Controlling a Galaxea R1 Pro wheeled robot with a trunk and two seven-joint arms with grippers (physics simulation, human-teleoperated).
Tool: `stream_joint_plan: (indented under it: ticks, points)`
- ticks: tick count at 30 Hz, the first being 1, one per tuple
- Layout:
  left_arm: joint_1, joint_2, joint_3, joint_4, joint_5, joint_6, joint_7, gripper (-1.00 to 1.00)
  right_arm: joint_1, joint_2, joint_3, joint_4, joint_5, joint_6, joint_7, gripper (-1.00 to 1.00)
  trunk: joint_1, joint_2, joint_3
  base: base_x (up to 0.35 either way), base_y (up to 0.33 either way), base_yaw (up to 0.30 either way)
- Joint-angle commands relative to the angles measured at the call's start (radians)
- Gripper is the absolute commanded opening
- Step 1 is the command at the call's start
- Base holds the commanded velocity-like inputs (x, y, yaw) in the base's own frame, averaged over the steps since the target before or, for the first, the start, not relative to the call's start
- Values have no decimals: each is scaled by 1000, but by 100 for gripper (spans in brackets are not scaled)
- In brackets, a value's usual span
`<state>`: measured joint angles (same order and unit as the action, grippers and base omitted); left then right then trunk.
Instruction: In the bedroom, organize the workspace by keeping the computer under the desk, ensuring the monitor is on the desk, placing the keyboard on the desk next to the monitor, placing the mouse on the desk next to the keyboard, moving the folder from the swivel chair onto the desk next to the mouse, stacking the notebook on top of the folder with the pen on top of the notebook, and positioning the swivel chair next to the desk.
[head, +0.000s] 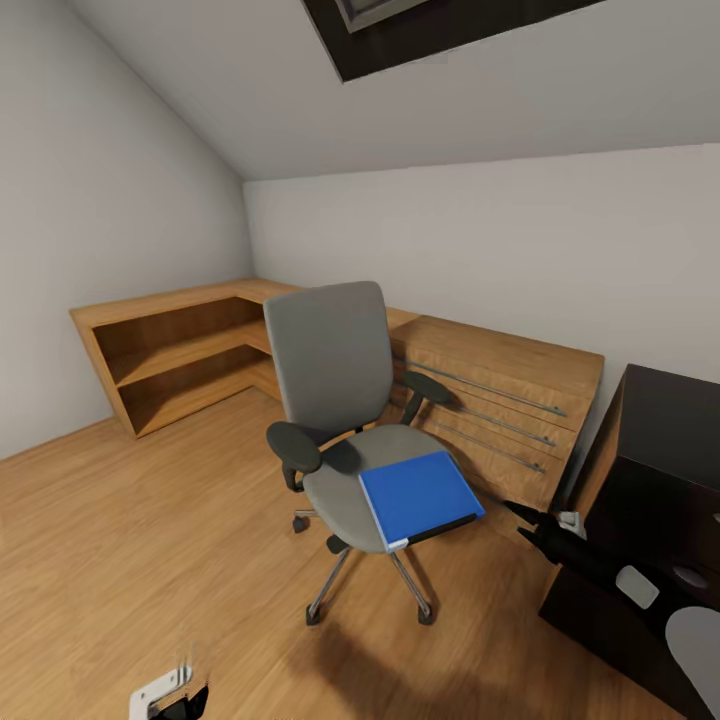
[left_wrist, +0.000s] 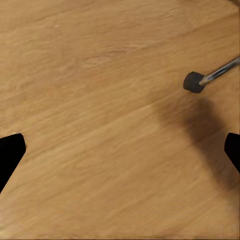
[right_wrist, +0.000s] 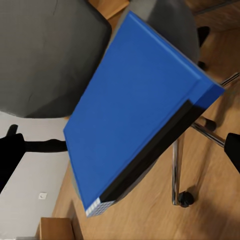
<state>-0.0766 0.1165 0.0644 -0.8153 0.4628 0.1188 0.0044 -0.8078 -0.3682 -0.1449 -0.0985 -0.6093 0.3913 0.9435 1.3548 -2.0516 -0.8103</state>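
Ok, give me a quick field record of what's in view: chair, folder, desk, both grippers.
swivel chair: on the wooden floor, in front of the light wooden cabinets
folder: blue, flat on the chair seat's front right part, overhanging the edge
desk: black, at the head view's right edge
right gripper: open, near the folder's corner, not touching
left gripper: open, facing bare floor near a chair castor
monitor, keyboard, mouse: not seen
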Motion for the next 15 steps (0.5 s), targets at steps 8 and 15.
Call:
stream_joint_plan:
  ticks: [8, 15]
  points:
    - [0, 0, 2, 16, 10, 5, 0, 100, -1, 5, -6, 9, 4, 5, 3, 100, 0, 0, -1, -39, -112, 0]
    - [0, 0, 7, 16, 10, 5, 5, 100, -1, 22, -4, 11, 9, 0, 2, 100, 19, -35, -17, -4, -10, 0]
